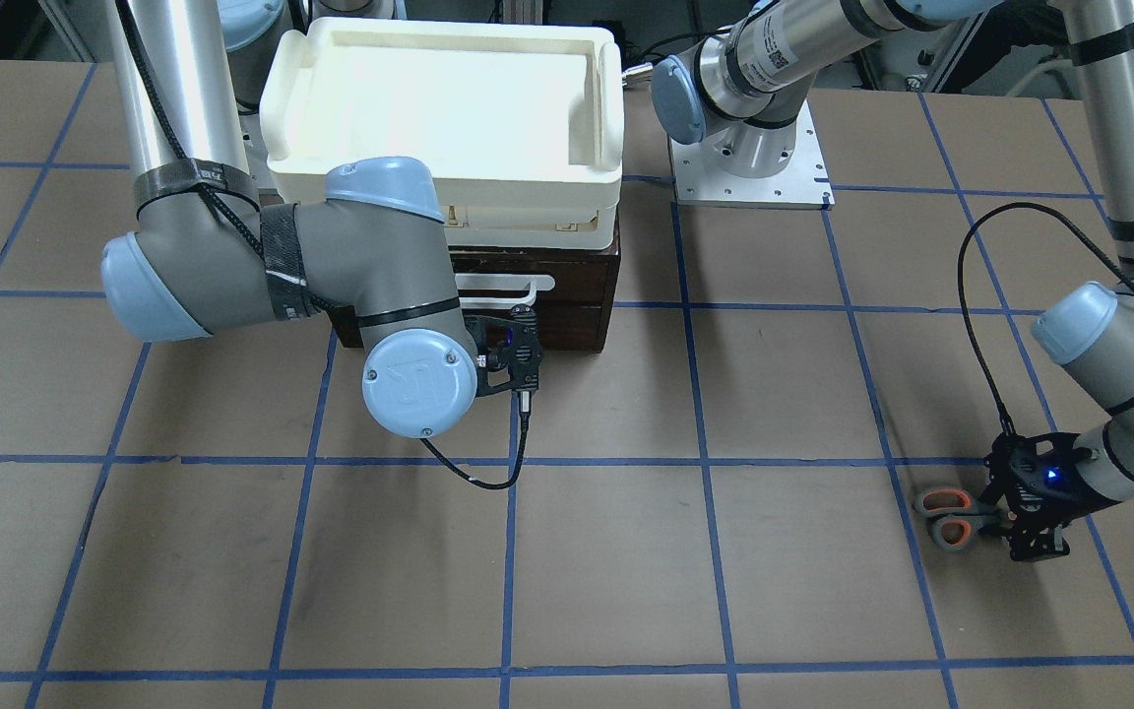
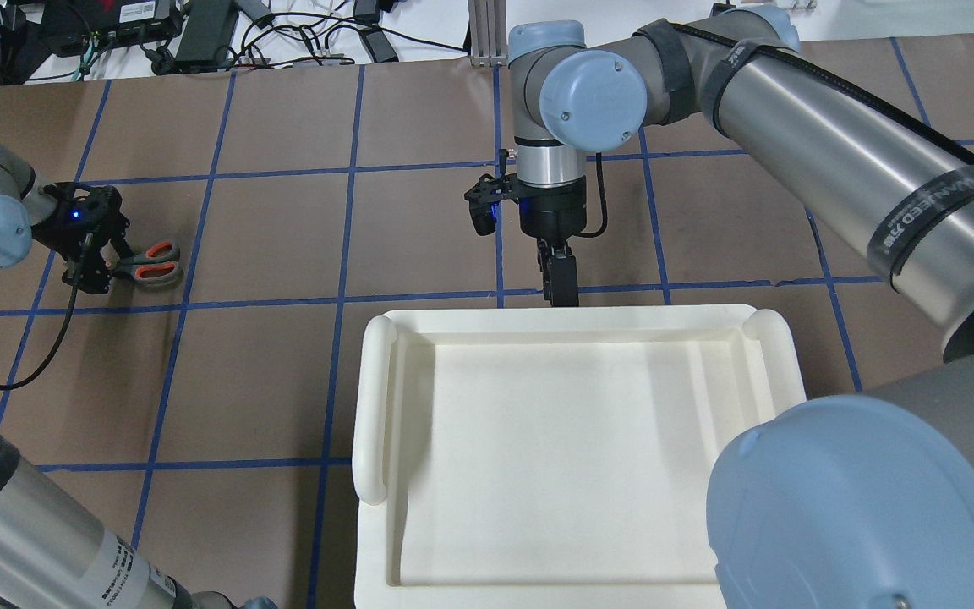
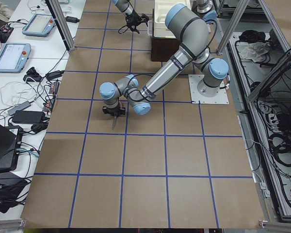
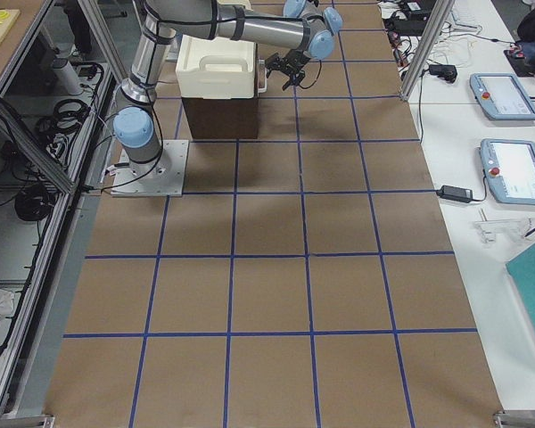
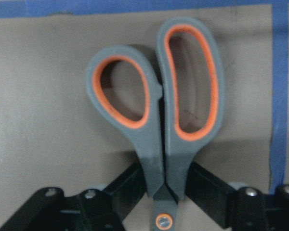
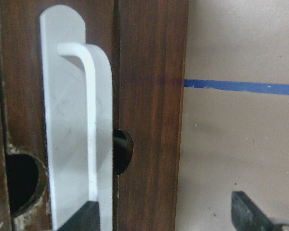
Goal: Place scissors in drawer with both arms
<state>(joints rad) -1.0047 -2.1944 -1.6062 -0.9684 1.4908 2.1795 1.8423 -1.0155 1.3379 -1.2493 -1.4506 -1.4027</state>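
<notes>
The scissors (image 1: 951, 517) are seen flat on the table (image 1: 626, 571), in the lower right of the front-facing view, well apart from the drawer (image 1: 582, 290) at upper centre. The left gripper (image 5: 164, 191) is closed on their neck near the pivot. The right gripper (image 6: 164, 219) is held open, with one finger (image 6: 79, 216) at the white bar handle (image 6: 89, 120)

Left arm (image 1: 1118, 354): bent low; left pincer (image 1: 1012, 522) pointing down, fingers clamped on scissors (image 1: 951, 517). Right arm (image 1: 331, 266): elbow folded; right pincer (image 2: 561, 283) fingers spread.
</notes>
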